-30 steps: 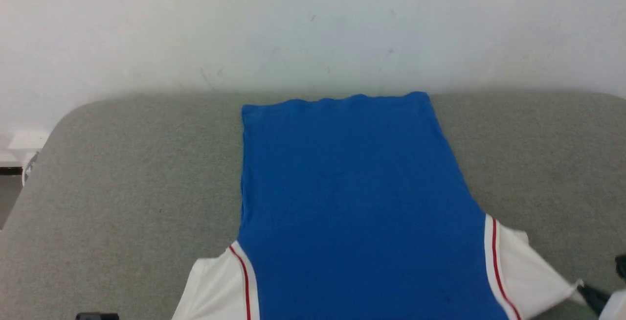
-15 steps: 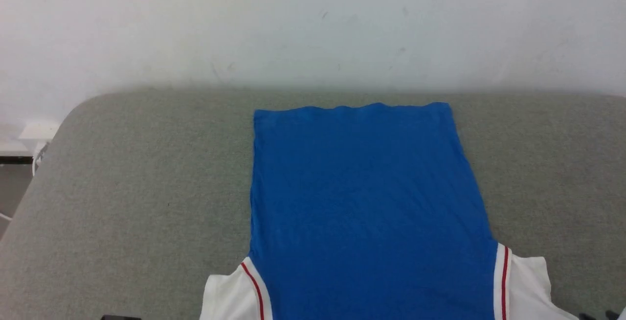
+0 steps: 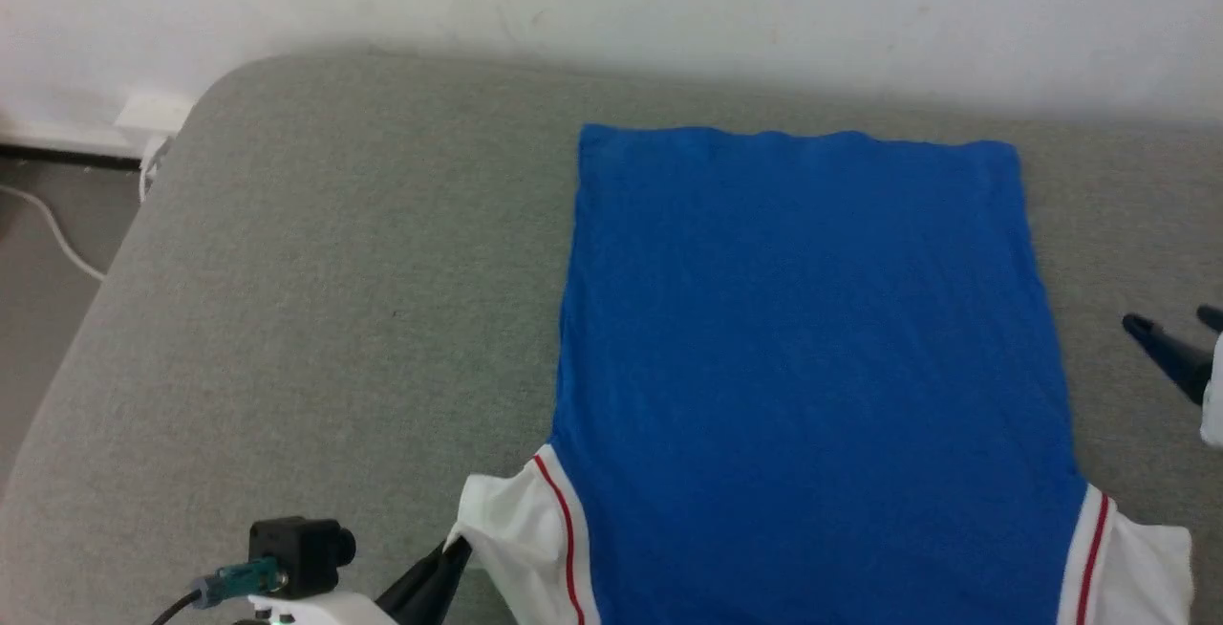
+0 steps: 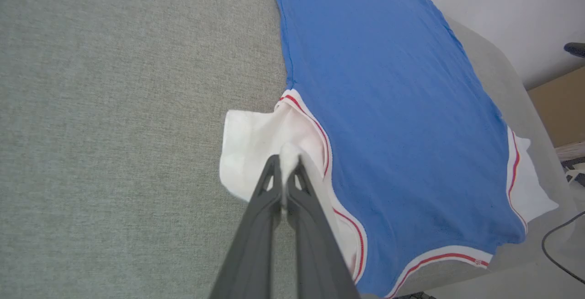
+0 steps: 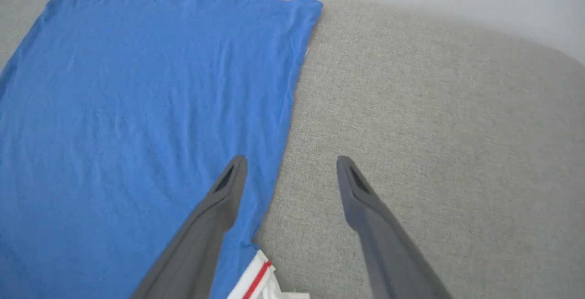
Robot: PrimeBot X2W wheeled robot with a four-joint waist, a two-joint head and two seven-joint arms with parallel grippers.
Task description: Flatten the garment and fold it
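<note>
L gripper [image 4: 284,171] pinches garment [image 4: 388,107] sleeve; R gripper [image 5: 292,164] nearby.

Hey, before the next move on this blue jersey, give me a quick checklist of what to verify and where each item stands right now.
1. Left gripper shut on the left sleeve: ok.
2. Right gripper gripping the right sleeve: not ok, open, holding nothing.
3. Blue body of the garment lying flat: ok, faint wrinkles only.
4. Left sleeve spread flat: not ok, bunched at the grip.
5. Collar end fully on the grey surface: cannot tell.
</note>
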